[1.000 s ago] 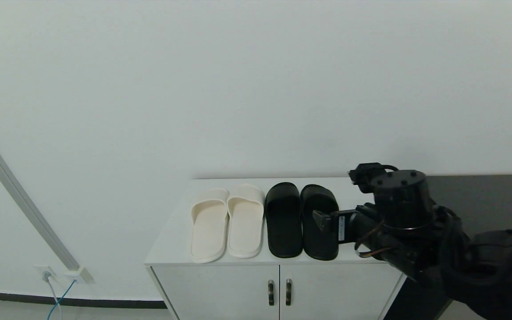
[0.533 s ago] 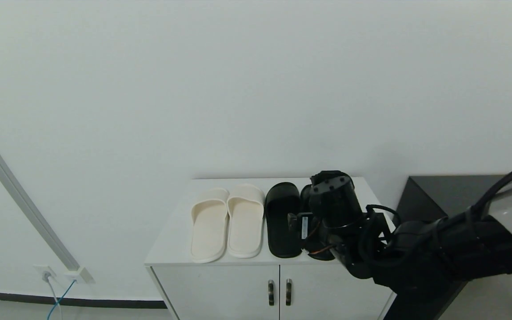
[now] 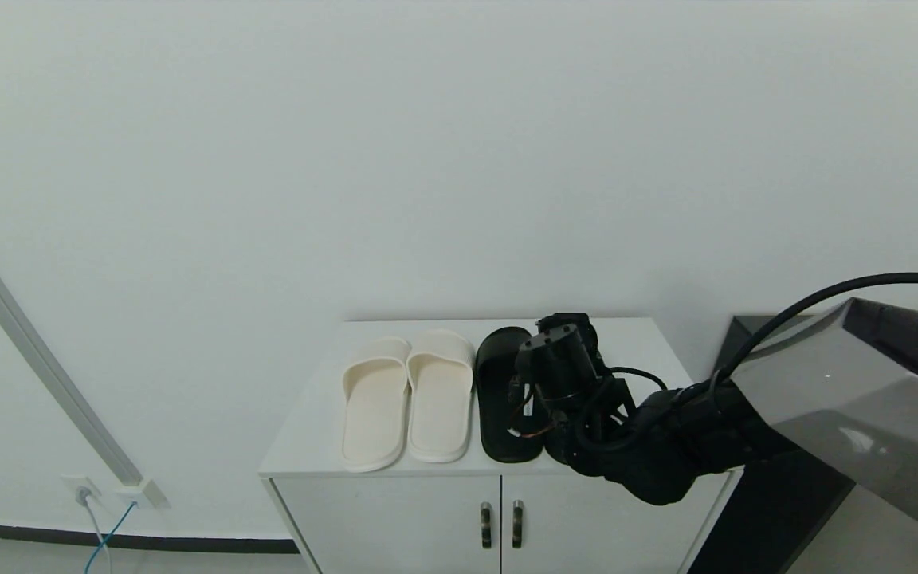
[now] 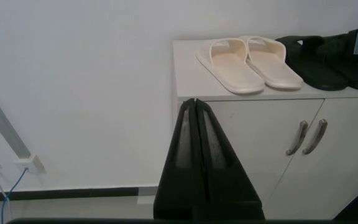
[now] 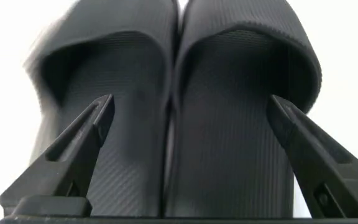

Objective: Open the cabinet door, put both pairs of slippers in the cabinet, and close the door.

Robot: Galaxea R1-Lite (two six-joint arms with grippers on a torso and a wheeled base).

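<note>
You're looking at black slippers point(image 5: 229, 124) of finely ribbed, matt, rubbery material. The cream slippers point(image 3: 437, 395) look smooth and matt. The cabinet point(image 3: 387, 510) is smooth white, with satin metal handles point(image 3: 486, 524).

Soft, bright, even light, seemingly from overhead, falls on the white two-door cabinet point(image 3: 395, 518). It leaves only thin shadows under the cream rubber slippers point(image 3: 375, 399) on its top and a pale grey shade on the plain white wall point(image 3: 459, 159) to the cabinet's right. In the right wrist view the black ribbed rubber slippers point(image 5: 229, 112) on the cabinet have one strap edge blurred against a washed-out white ground. In the left wrist view the cabinet is crisp, while the near black left gripper point(image 4: 195, 106) is dark and slightly soft.
</note>
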